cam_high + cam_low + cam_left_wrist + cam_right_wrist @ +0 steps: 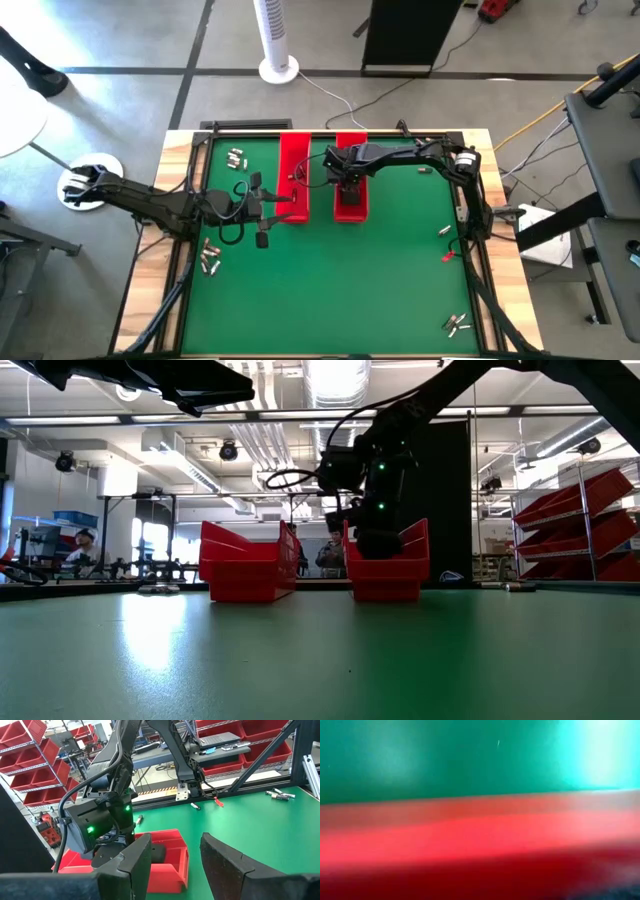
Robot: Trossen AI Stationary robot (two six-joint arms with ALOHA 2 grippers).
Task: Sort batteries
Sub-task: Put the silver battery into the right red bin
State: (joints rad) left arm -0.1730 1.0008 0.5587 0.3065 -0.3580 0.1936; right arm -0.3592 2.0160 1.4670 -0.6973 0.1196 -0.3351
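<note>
Two long red trays stand side by side at the far middle of the green mat, the left tray [293,170] and the right tray [350,175]. My right gripper [347,192] points steeply down into the right tray [388,575], and the tray wall hides its fingertips. My left gripper [175,865] hovers level and open by the left tray's near end [283,200], with nothing between its fingers. Batteries lie loose in small groups at the far left [236,157], near left [210,256], right [445,231] and near right [458,322]. My right gripper's fingertips are down inside the right tray, hidden by the tray wall [388,560]. I cannot tell whether they touch the tray or a battery.
A small red object [448,256] lies on the mat at the right, near the table's black frame rail [470,215]. The middle and near parts of the mat [340,290] are free room. Shelves of red bins and people show in the room beyond the table.
</note>
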